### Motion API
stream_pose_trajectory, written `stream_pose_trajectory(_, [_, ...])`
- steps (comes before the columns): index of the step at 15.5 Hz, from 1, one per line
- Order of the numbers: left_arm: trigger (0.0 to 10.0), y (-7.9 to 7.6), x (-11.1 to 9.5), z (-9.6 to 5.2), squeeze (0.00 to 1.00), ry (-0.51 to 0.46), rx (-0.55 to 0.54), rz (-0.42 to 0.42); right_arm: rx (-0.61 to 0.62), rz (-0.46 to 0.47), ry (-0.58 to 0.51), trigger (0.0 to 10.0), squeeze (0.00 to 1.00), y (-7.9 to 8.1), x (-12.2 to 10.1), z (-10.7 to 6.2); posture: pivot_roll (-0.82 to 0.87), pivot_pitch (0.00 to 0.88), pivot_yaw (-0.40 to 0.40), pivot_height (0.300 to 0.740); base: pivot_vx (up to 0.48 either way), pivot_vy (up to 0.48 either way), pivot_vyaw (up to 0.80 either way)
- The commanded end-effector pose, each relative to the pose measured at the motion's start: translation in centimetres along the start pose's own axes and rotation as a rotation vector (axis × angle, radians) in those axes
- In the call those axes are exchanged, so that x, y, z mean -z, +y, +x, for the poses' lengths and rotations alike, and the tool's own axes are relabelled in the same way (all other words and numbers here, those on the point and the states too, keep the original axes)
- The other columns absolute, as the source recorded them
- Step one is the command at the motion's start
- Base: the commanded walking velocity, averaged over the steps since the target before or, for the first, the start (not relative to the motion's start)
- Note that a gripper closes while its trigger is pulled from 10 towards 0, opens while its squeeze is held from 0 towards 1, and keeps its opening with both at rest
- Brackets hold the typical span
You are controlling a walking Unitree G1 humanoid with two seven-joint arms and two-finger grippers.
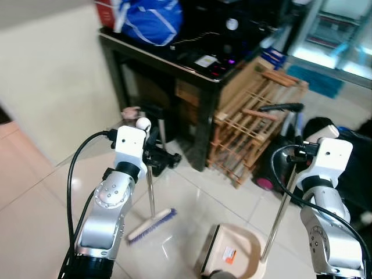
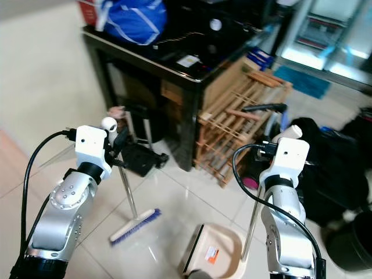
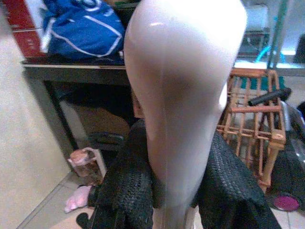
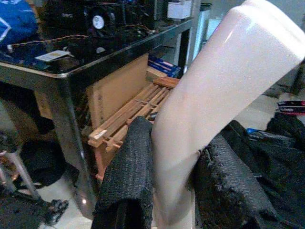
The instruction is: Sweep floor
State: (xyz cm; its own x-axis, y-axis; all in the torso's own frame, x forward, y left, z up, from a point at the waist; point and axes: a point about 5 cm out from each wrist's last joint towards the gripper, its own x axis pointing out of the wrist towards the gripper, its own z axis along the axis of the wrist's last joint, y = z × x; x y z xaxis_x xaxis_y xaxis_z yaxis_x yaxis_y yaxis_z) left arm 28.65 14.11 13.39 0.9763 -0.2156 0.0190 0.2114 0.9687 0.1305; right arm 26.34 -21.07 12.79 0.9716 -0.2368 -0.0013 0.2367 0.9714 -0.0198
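pale glossy floor tiles run up to a cream wall. a black table stands ahead; a blue bag sits at its left end, a wooden rack leans beside its right leg. the left gripper is clamped on the broom's white handle top, brush head resting on the floor. the right gripper is clamped on the dustpan's handle; the beige pan sits on the floor just right of the brush.
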Motion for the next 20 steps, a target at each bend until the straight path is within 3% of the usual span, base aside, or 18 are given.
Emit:
stream_pose_trajectory(1, [10.0,0.3,-1.2,-0.1,0.00,-0.048,-0.005,0.017,-0.006,-0.010,-0.031,10.0,0.00,0.1,-0.9,0.2,-0.01,0.000,0.030,0.740,0.000,0.000,-0.80])
stream_pose_trajectory(8, [10.0,0.3,-0.8,-0.9,0.00,-0.011,-0.016,-0.004,-0.033,-0.065,0.011,10.0,0.00,0.4,-0.8,0.8,0.00,0.001,0.009,0.740,0.000,0.000,-0.80])
stream_pose_trajectory(20, [10.0,1.3,-0.5,-1.6,0.00,0.020,-0.057,-0.020,-0.036,-0.063,0.041,10.0,0.00,0.6,-1.0,0.6,0.01,0.000,0.001,0.740,0.000,0.000,-0.80])
